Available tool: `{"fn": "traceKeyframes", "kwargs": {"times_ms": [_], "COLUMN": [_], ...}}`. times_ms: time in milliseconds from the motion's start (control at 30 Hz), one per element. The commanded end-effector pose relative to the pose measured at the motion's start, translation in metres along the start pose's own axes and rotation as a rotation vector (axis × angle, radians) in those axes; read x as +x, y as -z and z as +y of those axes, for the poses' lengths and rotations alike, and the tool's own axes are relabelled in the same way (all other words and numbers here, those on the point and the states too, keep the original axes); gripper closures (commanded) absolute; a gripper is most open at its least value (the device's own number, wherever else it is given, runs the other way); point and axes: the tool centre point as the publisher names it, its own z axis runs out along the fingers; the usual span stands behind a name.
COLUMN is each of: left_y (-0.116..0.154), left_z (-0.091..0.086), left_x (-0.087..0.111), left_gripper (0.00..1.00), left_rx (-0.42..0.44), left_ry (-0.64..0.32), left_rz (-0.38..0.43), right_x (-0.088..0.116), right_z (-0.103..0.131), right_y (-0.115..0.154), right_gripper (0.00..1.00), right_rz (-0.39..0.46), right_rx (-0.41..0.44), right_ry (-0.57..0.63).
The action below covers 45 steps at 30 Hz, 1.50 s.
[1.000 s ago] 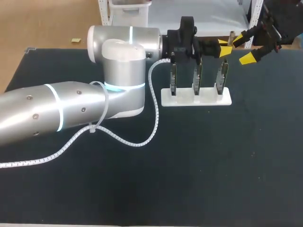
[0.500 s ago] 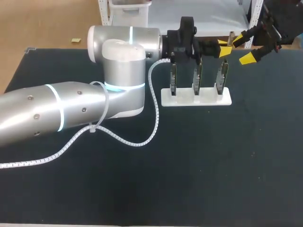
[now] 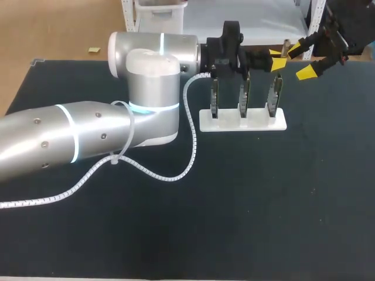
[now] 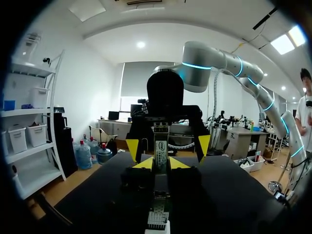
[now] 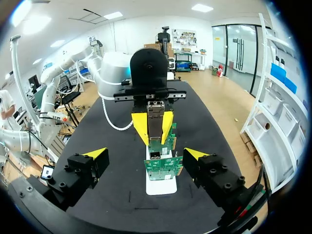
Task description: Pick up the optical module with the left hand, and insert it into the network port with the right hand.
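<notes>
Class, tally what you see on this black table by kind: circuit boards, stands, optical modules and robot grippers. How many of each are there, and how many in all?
circuit boards, upright in the stand: 3
white stand: 1
optical module, held by the left gripper: 1
grippers, the left gripper and the right gripper: 2
Total: 7

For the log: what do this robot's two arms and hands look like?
The left arm and right arm are smooth silver-grey tubes with rounded joints and glowing cyan-white rings. A white spiral-wrapped cable hangs loosely off the left arm. The left hand and right hand are black and blocky, each with two fingers ending in bright yellow wedge tips.
</notes>
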Motion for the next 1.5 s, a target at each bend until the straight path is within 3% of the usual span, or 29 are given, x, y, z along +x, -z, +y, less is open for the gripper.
{"fn": "traceKeyframes", "kwargs": {"times_ms": [33,833,1100,1500], "left_y": [0.0,0.001,0.001,0.001], "left_z": [-0.001,-0.001,-0.001,-0.001], "left_x": [0.0,0.002,0.002,0.002], "left_gripper": [1.0,1.0,1.0,1.0], "left_rx": [-0.003,-0.006,-0.006,-0.006], "left_ry": [0.0,0.007,0.007,0.007], "left_rz": [0.001,0.006,0.006,0.006], "right_x": [0.0,-0.003,-0.024,-0.044], "right_z": [0.002,-0.004,-0.013,-0.01], "right_y": [0.0,0.006,0.021,0.022], "right_gripper": [0.0,0.0,0.0,0.0], "right_rz": [0.001,-0.015,-0.047,-0.096], "right_rx": [0.005,0.033,0.064,0.031], "right_ry": [0.0,-0.001,0.012,0.043]}}
